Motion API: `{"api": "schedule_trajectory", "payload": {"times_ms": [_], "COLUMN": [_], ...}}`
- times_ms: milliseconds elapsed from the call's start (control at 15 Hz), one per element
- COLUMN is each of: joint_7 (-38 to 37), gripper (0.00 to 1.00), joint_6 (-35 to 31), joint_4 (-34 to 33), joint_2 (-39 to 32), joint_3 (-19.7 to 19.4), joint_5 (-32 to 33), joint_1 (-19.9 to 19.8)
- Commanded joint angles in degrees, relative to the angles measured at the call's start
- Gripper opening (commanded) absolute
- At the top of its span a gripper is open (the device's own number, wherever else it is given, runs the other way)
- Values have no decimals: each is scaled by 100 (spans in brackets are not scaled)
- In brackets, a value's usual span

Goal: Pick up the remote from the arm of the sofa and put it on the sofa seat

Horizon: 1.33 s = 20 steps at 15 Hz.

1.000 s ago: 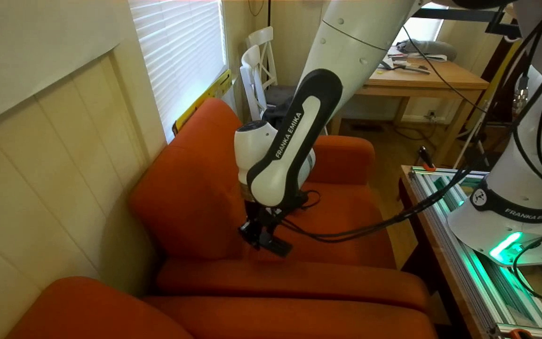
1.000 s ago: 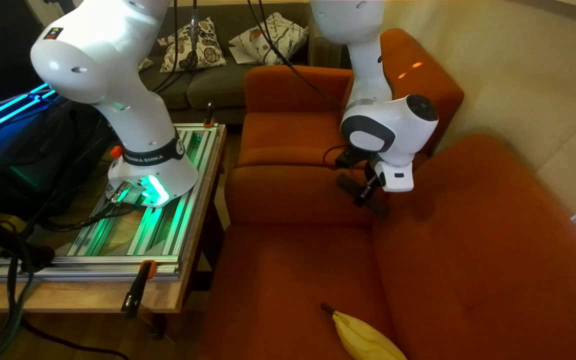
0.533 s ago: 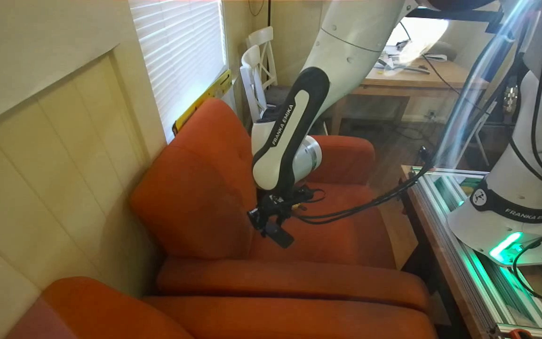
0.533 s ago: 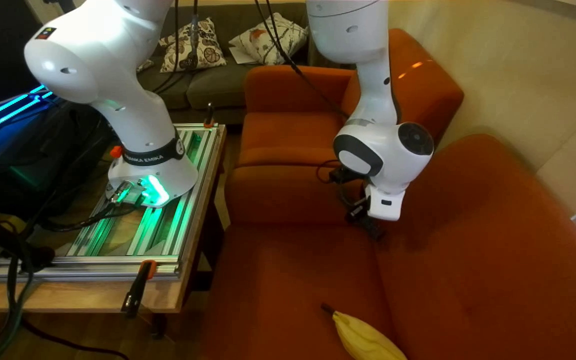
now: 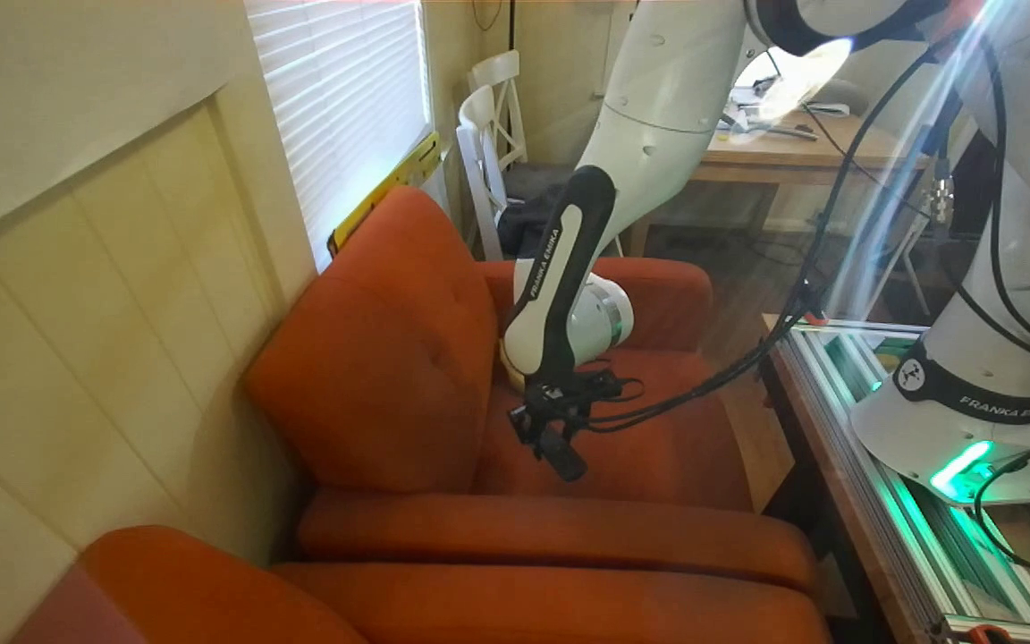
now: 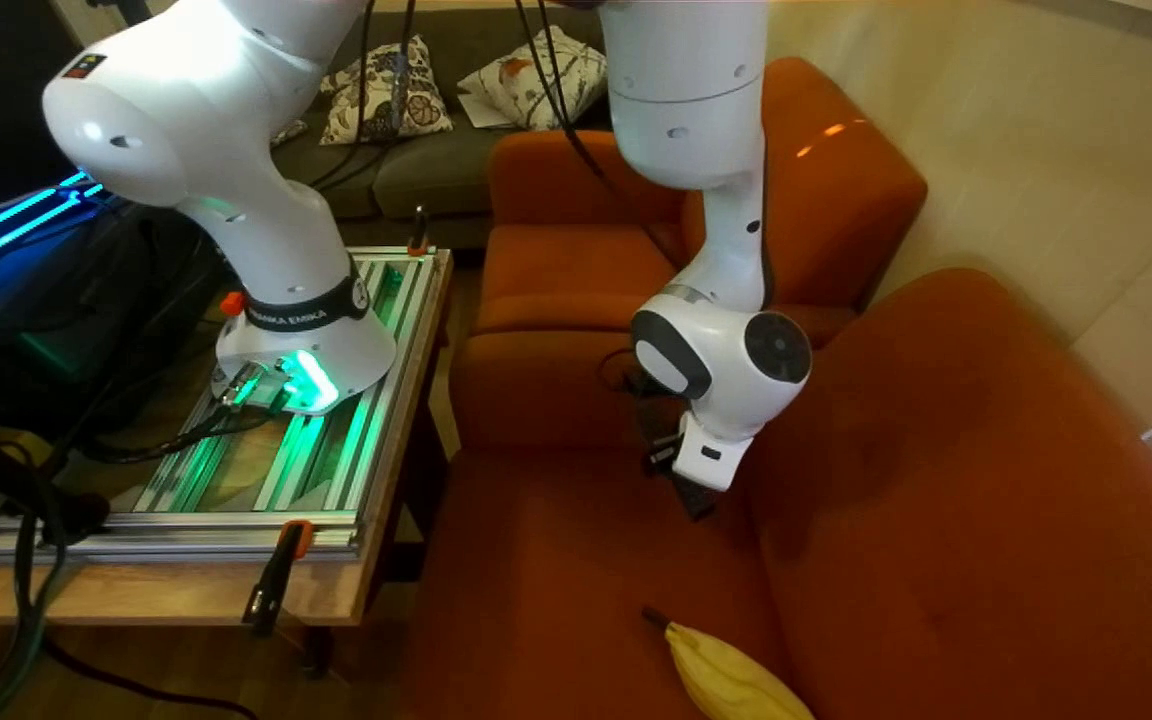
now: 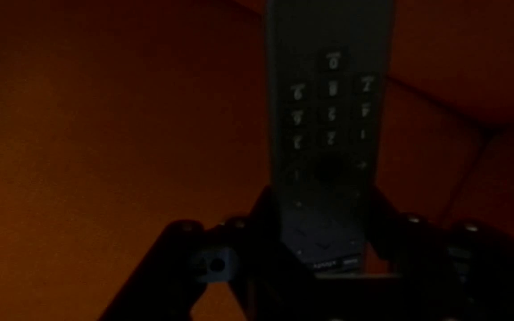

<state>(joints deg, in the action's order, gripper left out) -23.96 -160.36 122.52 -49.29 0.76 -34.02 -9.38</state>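
My gripper (image 7: 321, 205) is shut on the black remote (image 7: 328, 102), with a finger on each long side. The remote's number keys face the wrist camera. In both exterior views the gripper (image 5: 544, 420) (image 6: 666, 455) hangs over the orange-red sofa, and the remote (image 5: 562, 454) shows as a dark bar below it. The sofa seat (image 5: 631, 447) (image 6: 556, 570) lies beneath, with a gap that I cannot measure. The arm of the sofa (image 5: 560, 532) (image 6: 556, 390) stands close beside the gripper. In the wrist view only orange-red fabric (image 7: 105, 133) and seams show around the remote.
A yellow banana (image 6: 736, 680) lies on the seat. The sofa back (image 5: 381, 385) (image 6: 976, 480) rises beside the arm. A second orange-red sofa (image 6: 576, 260) adjoins this one. The robot's table (image 6: 366, 560) stands in front of the seat. Cables (image 5: 703, 389) hang from the wrist.
The gripper has moved with the remote from over the sofa arm to over the seat, also away from the sofa back. The wrist has turned somewhat. The remote stays held.
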Motion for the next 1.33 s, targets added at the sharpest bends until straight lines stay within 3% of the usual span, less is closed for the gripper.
{"api": "schedule_trajectory", "payload": {"times_ms": [0, 533, 1267], "joint_7": [-30, 74, 92], "gripper": [24, 24, 24], "joint_6": [-314, -674, -803], "joint_4": [-17, -213, -434], "joint_2": [-298, -772, -1028], "joint_3": [27, 112, 204], "joint_5": [-355, -741, -909], "joint_1": [-205, -564, -592]}}
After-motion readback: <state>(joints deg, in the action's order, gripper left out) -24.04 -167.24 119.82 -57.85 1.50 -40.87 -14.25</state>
